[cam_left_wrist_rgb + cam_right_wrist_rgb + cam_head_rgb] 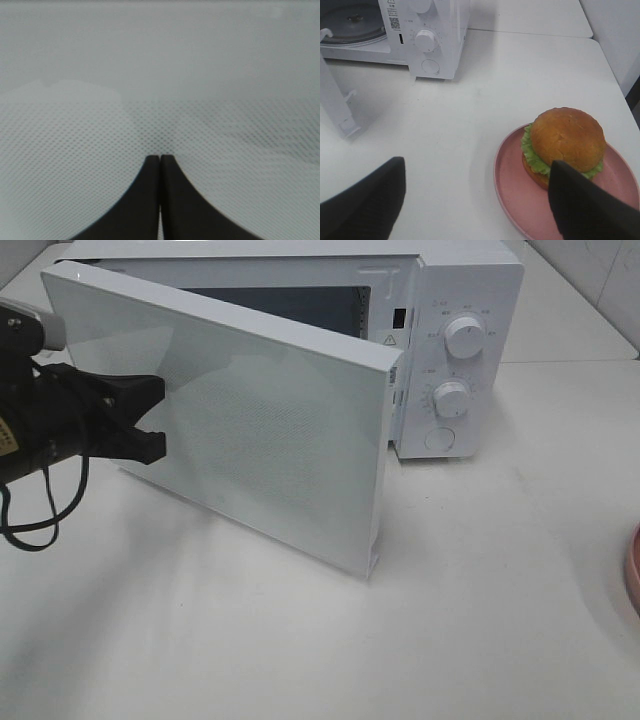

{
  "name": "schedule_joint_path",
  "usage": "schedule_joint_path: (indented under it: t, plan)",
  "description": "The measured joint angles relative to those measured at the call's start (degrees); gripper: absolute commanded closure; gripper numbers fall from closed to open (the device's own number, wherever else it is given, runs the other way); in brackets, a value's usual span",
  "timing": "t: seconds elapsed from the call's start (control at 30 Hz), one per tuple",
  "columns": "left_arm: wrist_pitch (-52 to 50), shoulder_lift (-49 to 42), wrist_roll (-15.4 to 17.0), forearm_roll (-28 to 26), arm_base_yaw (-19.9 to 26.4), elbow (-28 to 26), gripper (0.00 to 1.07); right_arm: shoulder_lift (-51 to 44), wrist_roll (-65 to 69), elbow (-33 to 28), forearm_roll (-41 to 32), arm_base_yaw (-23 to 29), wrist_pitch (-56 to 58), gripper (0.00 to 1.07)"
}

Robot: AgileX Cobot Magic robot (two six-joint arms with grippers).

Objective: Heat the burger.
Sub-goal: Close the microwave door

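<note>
The burger (565, 137), with a golden-brown bun and green lettuce, sits on a pink plate (517, 200) on the white table. My right gripper (475, 167) hovers open just in front of the plate, its black fingers (367, 200) wide apart and holding nothing. The white microwave (460, 300) stands at the back with its door (260, 430) swung partly open. My left gripper (159, 158) is shut and empty, its tips against the dotted outer face of the door. In the exterior view the left gripper (155, 418) is at the door's left part. The burger is out of that view.
Only the pink plate's rim (634, 570) shows at the right edge of the exterior view. The glass turntable (350, 22) is visible inside the microwave. Two knobs (463, 335) and a button are on its right panel. A black cable (35, 525) hangs below the left arm.
</note>
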State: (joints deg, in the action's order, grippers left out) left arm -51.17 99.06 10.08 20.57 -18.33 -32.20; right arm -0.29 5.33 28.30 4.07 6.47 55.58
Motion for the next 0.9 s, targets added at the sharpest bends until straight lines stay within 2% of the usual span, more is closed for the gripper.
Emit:
schedule_joint_path:
  t: [0.27,0.5,0.9]
  plan:
    - [1.2,2.2,-0.2,-5.0,-3.7,-3.4,1.07,0.0,0.0,0.0,0.0,0.0,0.0,0.32]
    - [3.2,4.5,-0.2,-6.3,-5.8,-6.3,1.07,0.0,0.0,0.0,0.0,0.0,0.0,0.32]
    - [8.1,9.3,-0.5,-8.0,-8.1,-15.5,1.07,0.0,0.0,0.0,0.0,0.0,0.0,0.32]
